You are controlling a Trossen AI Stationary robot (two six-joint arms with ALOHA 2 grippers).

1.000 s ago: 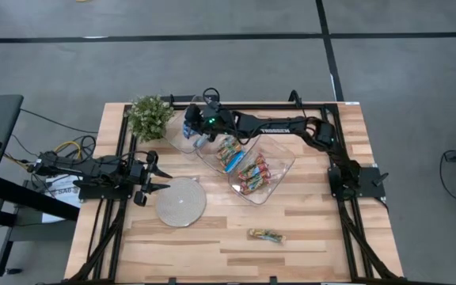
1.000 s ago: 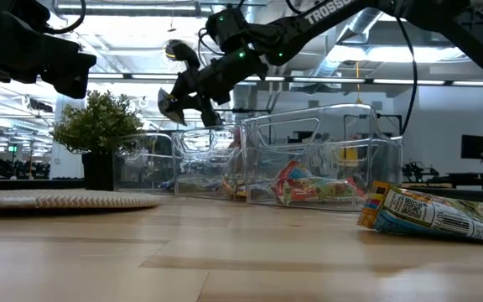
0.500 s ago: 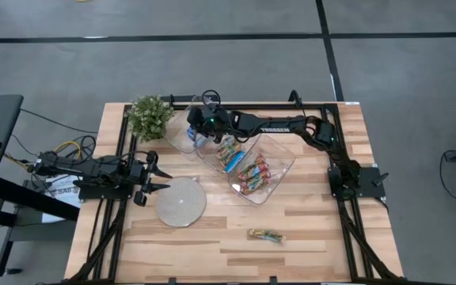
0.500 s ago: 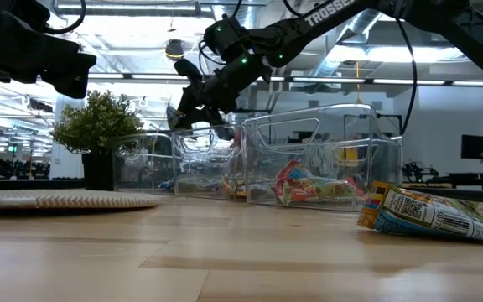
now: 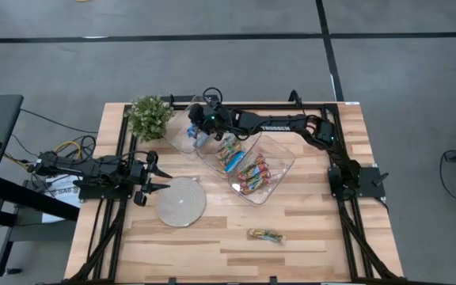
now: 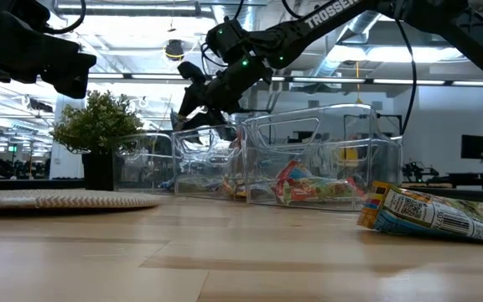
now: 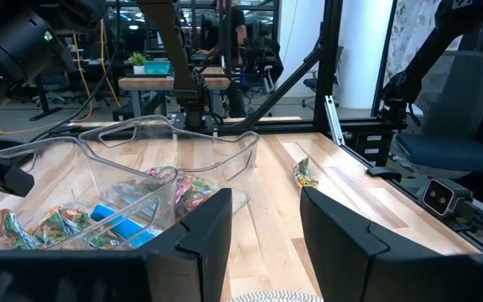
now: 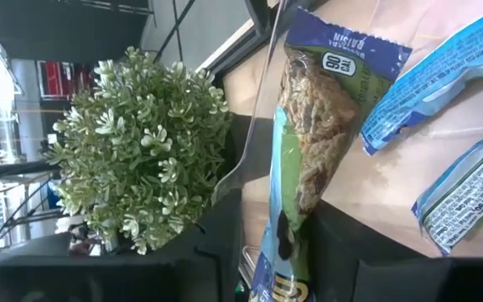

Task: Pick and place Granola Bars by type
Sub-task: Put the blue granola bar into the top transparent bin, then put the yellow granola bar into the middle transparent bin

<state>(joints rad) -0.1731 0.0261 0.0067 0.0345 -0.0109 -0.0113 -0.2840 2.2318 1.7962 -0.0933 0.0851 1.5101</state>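
My right gripper (image 5: 199, 131) reaches over the far-left clear tray (image 5: 182, 136) and has opened around a blue-wrapped granola bar with a clear window (image 8: 309, 143). Blue-and-white bars (image 8: 413, 92) lie on that tray's floor. The middle tray (image 5: 212, 162) holds mixed bars, and the right tray (image 5: 279, 170) holds multicoloured bars (image 5: 252, 174). One multicoloured bar (image 5: 266, 235) lies flat on the table near its front edge, and also shows in the low view (image 6: 434, 214). My left gripper (image 5: 155, 174) is open and empty at the table's left, beside the grey disc (image 5: 180, 202). My right gripper has the blue bar's near end (image 8: 282, 239) between its two parted fingers. The bar runs along the fingers and sticks out past their tips. The fingers slant down into the far-left tray from the table's right (image 6: 189, 105). I cannot tell whether the bar's free end (image 8: 342, 42) touches the tray floor.
A potted plant (image 5: 149, 115) stands just left of the far-left tray, close to my right gripper. The three trays stand edge to edge in a diagonal row. Bare wood lies at the table's front and right.
My right gripper, now opened around the blue bar, has tipped its fingers more steeply down and shifted a little over the far-left tray.
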